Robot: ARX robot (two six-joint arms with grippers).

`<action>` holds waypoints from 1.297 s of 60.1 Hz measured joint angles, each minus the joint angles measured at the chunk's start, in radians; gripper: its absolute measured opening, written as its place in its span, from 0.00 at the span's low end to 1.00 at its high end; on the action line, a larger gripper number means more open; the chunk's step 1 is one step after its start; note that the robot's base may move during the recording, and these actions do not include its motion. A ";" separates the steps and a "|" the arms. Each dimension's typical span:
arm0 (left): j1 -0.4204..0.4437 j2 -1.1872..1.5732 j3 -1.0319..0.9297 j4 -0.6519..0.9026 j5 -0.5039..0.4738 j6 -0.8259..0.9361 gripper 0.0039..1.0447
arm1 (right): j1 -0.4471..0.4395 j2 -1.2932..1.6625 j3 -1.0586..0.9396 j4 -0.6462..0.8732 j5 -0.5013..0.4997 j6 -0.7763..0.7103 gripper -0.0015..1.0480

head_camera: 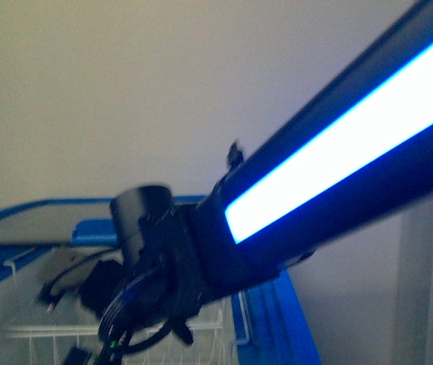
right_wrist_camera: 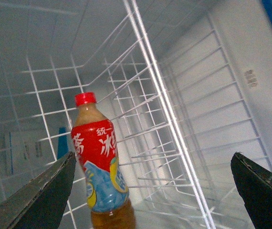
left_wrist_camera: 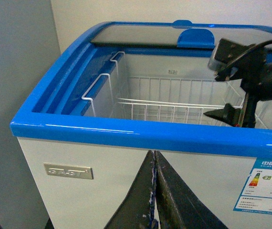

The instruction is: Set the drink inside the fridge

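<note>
The drink, a clear bottle of amber liquid with a red cap and a red, blue and white label, lies on its side inside the white wire basket of the fridge. My right gripper is open, its fingers wide apart either side of the bottle and not touching it; the bottle is nearer one finger. In the left wrist view the right gripper hangs over the wire basket. My left gripper is shut and empty, in front of the fridge's white front wall.
The glass lid is slid to the far end, so the near opening is uncovered. The right arm with a bright lit strip fills much of the front view. A grey wall stands beside the fridge.
</note>
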 joint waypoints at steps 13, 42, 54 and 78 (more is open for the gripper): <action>0.000 0.000 0.000 0.000 0.000 0.000 0.02 | -0.046 -0.370 -0.266 0.126 -0.069 0.270 0.93; 0.000 0.000 0.000 0.000 0.000 0.000 0.02 | -0.455 -1.044 -0.955 0.043 0.314 0.806 0.93; 0.000 0.000 0.000 0.000 0.000 0.000 0.02 | -0.454 -1.542 -1.321 -0.051 0.265 0.862 0.87; 0.000 0.000 0.000 0.000 0.000 0.000 0.02 | -0.594 -1.775 -1.625 0.330 0.047 0.791 0.23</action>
